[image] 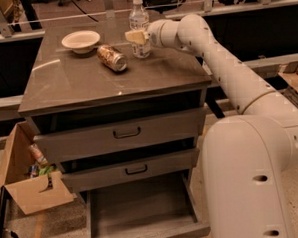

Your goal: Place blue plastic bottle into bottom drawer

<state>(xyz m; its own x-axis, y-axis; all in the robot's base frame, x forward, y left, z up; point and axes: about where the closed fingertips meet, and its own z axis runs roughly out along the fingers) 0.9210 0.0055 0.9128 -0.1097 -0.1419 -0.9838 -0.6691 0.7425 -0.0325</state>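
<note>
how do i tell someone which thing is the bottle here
On the cabinet top, look at the back edge where the gripper is. The blue plastic bottle stands upright there: tall, clear, white-capped, unlike the tipped can and low bowl.

Looks like clear, glossy plastic for the blue plastic bottle [140,19] with a matt pale label, shiny dented metal for the can [112,58], and matt off-white ware for the bowl [81,41], all on a smooth, light-catching grey-brown bench [77,82]. Shows a smooth cream plastic shell on the arm [226,67] and the pale end effector [137,36] against the bottle's side. Appears as matt wood-look board in the bottom drawer [139,216], rough brown cardboard in the box [22,182].
</note>
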